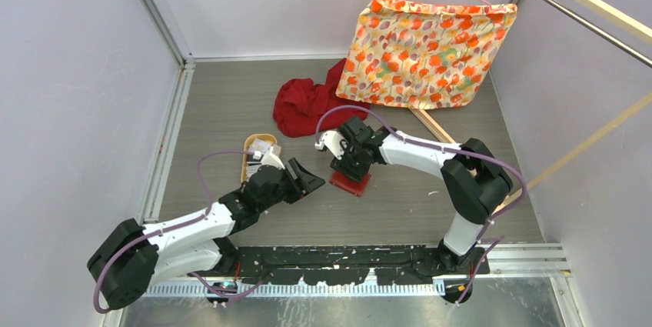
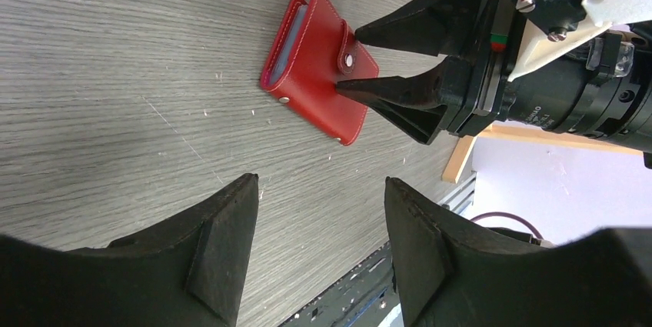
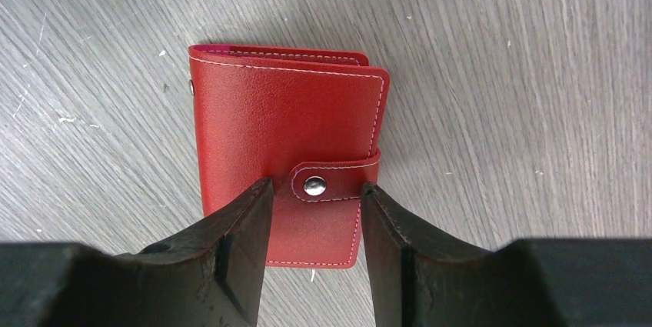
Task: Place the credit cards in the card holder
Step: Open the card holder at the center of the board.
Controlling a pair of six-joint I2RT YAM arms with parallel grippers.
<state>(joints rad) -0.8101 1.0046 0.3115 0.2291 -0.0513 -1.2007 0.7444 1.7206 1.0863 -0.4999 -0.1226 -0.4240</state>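
My right gripper (image 3: 315, 185) stands parted astride the snap tab (image 3: 342, 177) of the closed card holder (image 3: 284, 119), gripping nothing; my left gripper (image 2: 321, 181) gapes empty nearby.

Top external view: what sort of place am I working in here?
Probably a lab test cell: plain pale walls box in a wood-grain table, two robot arms are bolted at its near edge, and a floral cloth hangs at the back like a prop.

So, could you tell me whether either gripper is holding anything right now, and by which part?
Nothing is held yet. The right gripper straddles the snap tab of the wallet with jaws apart; the left gripper is open and empty.
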